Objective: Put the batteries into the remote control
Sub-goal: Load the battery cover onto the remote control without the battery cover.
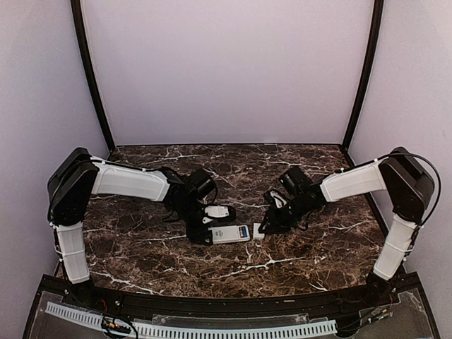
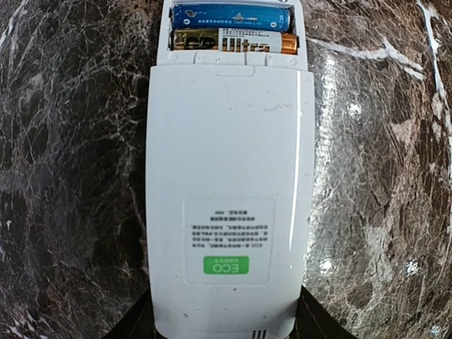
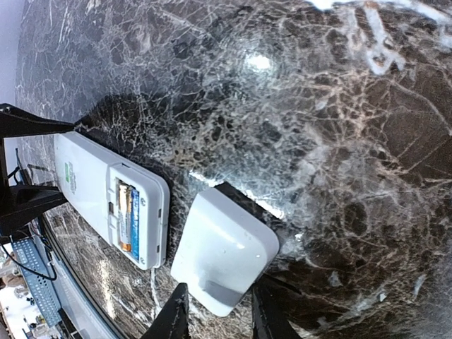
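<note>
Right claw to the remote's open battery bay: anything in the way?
Only the loose white cover. It sits between the fingers of the right claw, on the side facing the remote control. Beyond it there is just bare marble table up to the bay, where two batteries already lie.

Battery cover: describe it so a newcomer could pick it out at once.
On the dark marble table, find the white remote control lying back up between the arms. The battery cover is the small white piece just off its open end, toward the right arm: plain and far shorter than the remote.
</note>
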{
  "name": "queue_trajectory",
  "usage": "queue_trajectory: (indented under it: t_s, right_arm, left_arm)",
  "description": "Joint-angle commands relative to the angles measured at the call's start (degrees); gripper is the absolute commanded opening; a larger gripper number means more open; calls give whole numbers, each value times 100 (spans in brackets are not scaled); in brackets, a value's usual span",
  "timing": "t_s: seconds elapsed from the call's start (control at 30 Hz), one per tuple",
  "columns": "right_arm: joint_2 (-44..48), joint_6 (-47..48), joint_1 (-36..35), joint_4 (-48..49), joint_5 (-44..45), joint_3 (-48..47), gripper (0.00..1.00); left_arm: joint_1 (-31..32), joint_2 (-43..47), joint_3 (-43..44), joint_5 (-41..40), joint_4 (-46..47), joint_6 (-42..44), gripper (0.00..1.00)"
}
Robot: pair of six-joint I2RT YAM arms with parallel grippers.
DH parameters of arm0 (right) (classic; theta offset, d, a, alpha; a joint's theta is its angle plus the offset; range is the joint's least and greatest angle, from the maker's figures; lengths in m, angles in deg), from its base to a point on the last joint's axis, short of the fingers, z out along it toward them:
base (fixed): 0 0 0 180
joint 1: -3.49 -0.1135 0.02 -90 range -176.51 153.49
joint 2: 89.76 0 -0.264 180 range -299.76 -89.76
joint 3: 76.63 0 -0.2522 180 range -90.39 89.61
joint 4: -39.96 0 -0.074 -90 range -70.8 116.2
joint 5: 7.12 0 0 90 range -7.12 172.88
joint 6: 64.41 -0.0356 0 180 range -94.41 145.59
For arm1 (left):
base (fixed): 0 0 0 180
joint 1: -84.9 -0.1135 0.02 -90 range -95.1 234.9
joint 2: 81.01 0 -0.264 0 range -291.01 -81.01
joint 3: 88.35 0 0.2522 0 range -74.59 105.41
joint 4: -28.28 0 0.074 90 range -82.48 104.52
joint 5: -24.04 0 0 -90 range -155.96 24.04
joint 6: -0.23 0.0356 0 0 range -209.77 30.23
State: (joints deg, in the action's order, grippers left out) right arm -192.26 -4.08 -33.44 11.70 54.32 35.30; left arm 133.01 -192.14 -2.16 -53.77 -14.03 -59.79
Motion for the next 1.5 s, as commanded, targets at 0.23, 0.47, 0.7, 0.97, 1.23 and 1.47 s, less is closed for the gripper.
queue_trajectory:
  t_s: [0.23, 0.47, 0.7, 0.97, 1.23, 1.47]
  right_arm:
    - [-211, 219, -183, 155, -79, -192, 28]
    - [-488, 1236, -98, -600, 226, -672, 29]
    - [-641, 1186, -95, -681, 295, -702, 29]
    - [-404, 689, -119, -500, 98, -486, 29]
    - [-360, 371, -157, -62, -108, -242, 28]
    - [-306, 295, -151, -12, -51, -221, 28]
  left_arm:
    - [30, -262, 304, 412, -388, 151, 46]
    - [22, -306, 307, 74, -515, 453, 45]
    - [14, -237, 282, -339, -856, 269, 35]
    - [46, -226, 662, -305, -1379, -561, 24]
    - [312, -406, 686, -487, -1282, -602, 25]
    - [397, -419, 841, -502, -1735, -559, 21]
